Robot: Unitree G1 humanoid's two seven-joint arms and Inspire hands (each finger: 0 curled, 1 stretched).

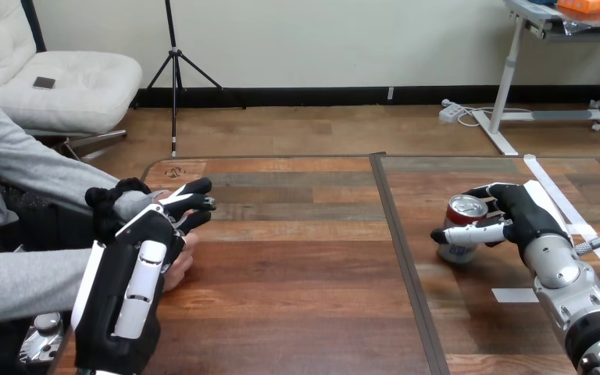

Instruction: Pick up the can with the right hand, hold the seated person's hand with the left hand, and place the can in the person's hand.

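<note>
A silver can with a red top stands upright on the right half of the wooden table. My right hand is at the can's right side, with its thumb across the front and its fingers curled round the back. At the left, my left hand lies over the person's hand, which reaches in from a grey sleeve. Some of the person's fingers show beside my hand, low over the table's left edge; most of that person's hand is hidden behind my hand.
A dark seam runs front to back down the table between the two hands. White tape strips mark the right part, near my right forearm. The person's other forearm lies along the left edge.
</note>
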